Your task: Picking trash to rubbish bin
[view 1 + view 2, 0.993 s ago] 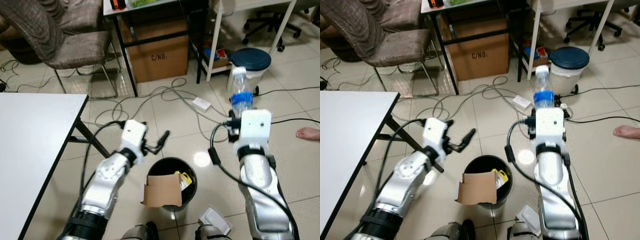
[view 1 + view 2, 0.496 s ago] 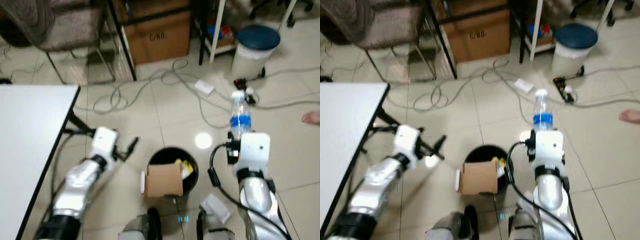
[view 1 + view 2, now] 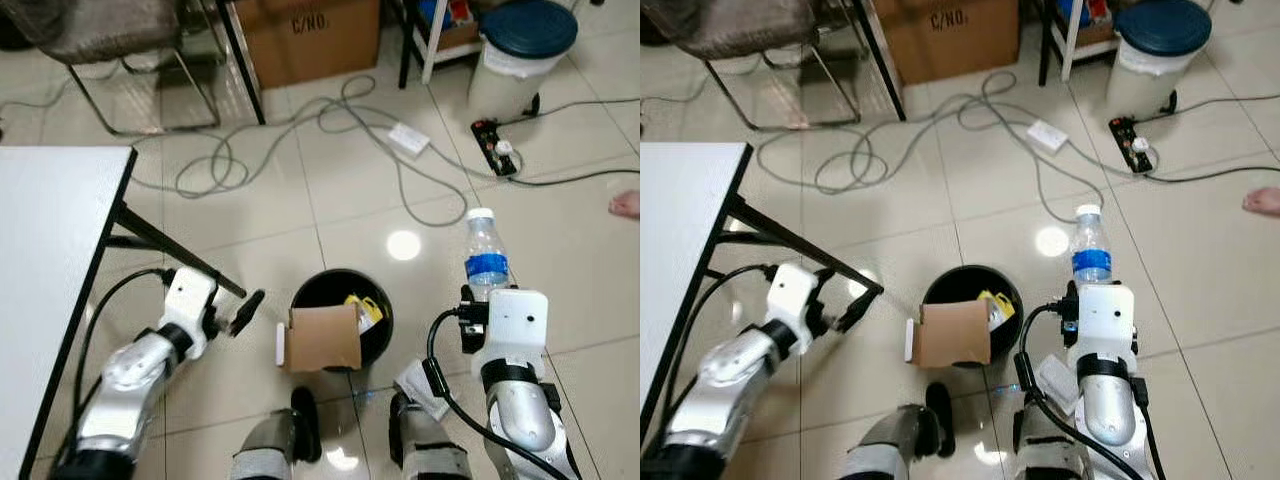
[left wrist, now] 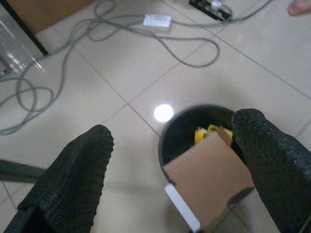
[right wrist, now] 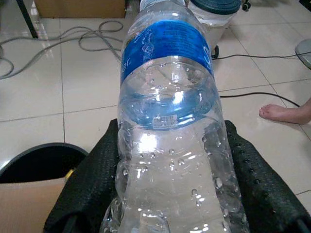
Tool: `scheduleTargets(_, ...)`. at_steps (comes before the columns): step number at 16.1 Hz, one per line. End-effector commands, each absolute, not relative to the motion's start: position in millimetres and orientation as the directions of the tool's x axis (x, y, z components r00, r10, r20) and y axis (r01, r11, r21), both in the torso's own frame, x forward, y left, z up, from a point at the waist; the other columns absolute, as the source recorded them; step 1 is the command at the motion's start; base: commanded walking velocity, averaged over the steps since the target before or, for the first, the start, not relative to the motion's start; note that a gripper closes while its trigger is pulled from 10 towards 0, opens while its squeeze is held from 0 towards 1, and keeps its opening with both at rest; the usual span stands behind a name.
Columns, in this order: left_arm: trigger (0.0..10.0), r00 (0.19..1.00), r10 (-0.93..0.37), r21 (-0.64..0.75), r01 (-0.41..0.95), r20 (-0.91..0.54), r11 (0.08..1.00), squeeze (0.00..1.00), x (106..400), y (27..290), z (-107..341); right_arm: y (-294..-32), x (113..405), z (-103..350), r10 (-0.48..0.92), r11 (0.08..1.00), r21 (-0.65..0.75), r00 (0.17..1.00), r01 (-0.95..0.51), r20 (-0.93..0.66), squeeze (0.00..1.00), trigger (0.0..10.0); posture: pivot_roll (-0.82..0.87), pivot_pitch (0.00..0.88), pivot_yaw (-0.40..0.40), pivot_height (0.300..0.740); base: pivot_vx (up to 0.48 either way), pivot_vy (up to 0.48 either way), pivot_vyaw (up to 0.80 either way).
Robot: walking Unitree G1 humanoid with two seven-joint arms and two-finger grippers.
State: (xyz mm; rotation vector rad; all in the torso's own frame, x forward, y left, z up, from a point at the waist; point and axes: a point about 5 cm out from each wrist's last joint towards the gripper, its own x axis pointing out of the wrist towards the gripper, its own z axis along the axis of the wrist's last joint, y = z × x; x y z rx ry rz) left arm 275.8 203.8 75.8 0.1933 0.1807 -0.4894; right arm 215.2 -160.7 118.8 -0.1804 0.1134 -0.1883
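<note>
Left eye view, tiled floor (image 3: 330, 215) (cables (image 3: 300, 150)), black bin (image 3: 340, 300)

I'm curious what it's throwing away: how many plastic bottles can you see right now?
1. The plastic bottle, blue-labelled with a white cap, stands upright in the right gripper, to the right of the black bin. More could lie hidden in the bin under the cardboard box.

The scene is evenly and brightly lit from overhead. A round glare spot (image 3: 403, 245) is reflected on the glossy floor tiles (image 3: 560, 250). Shadows are kept soft. Slight blur is seen in the left wrist view, chiefly in the background.
</note>
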Motion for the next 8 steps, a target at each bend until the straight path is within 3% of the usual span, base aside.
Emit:
scheduleTargets(1, 10.0, 0.855, -0.443, 0.124, 0.487, -0.27, 0.864, 0.0, 267, 218, 67, -162, 212, 118, -0.19, 0.968, -0.185, 0.975, 0.168, -0.111, 0.0, 10.0, -0.11, 0.392, 0.144, 0.74, 0.0, 0.0, 0.0)
scheduleTargets(8, 10.0, 0.858, -0.426, 0.16, 0.481, -0.287, 0.862, 0.0, 271, 238, 72, -166, 217, 121, -0.174, 0.973, -0.171, 0.98, 0.155, -0.1, 0.0, 10.0, -0.1, 0.388, 0.137, 0.74, 0.0, 0.0, 0.0)
